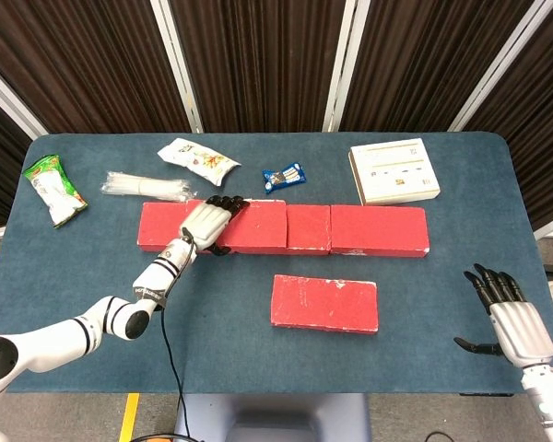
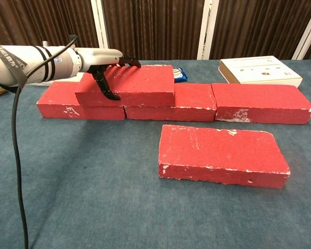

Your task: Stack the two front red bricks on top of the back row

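Three red bricks form the back row (image 1: 378, 230) (image 2: 262, 102) across the table. A fourth red brick (image 1: 253, 226) (image 2: 132, 84) lies on top of that row, over its left and middle bricks. My left hand (image 1: 206, 224) (image 2: 104, 65) grips this upper brick at its left end, fingers over the top and thumb down the front face. One more red brick (image 1: 324, 302) (image 2: 223, 154) lies flat alone in front of the row. My right hand (image 1: 511, 322) hovers open near the table's front right corner, holding nothing; the chest view does not show it.
A white box (image 1: 394, 171) (image 2: 259, 71) sits behind the row's right end. A blue packet (image 1: 284, 175) (image 2: 178, 75), a white snack bag (image 1: 198, 158), a clear plastic sleeve (image 1: 147, 187) and a green snack bag (image 1: 53, 189) lie behind and left. A black cable (image 2: 16, 155) trails from the left arm.
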`<control>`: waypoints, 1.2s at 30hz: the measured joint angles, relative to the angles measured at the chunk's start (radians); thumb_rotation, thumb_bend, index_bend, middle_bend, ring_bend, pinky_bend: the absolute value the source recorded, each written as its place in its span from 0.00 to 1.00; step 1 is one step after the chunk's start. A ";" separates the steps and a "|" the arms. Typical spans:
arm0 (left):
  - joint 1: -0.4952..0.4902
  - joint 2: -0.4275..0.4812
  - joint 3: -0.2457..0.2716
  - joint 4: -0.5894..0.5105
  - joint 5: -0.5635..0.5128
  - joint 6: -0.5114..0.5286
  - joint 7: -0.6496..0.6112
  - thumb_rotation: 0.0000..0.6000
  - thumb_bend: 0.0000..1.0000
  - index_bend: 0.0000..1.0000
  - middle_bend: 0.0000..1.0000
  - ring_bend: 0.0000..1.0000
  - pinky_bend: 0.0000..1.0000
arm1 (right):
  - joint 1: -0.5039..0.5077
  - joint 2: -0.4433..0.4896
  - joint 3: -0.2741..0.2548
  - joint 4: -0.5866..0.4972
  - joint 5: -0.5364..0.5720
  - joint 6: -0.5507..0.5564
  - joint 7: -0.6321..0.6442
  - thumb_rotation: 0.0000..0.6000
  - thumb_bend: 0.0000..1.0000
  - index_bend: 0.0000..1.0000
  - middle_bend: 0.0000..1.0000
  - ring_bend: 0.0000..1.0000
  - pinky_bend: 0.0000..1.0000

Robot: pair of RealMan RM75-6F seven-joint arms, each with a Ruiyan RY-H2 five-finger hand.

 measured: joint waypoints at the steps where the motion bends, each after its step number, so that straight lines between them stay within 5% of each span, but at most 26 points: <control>1: 0.000 0.000 0.001 0.003 0.000 0.000 -0.002 1.00 0.32 0.06 0.34 0.29 0.35 | 0.000 0.000 0.000 0.000 0.000 -0.001 -0.001 0.94 0.03 0.00 0.00 0.00 0.00; 16: -0.011 -0.009 0.013 0.044 0.028 -0.021 -0.051 1.00 0.33 0.05 0.32 0.19 0.18 | -0.001 -0.007 0.003 -0.005 0.010 0.001 -0.024 0.94 0.03 0.00 0.00 0.00 0.00; 36: -0.013 -0.010 0.023 0.081 0.076 -0.034 -0.112 1.00 0.33 0.00 0.12 0.00 0.06 | 0.000 -0.016 0.009 -0.011 0.031 -0.006 -0.054 0.94 0.04 0.00 0.00 0.00 0.00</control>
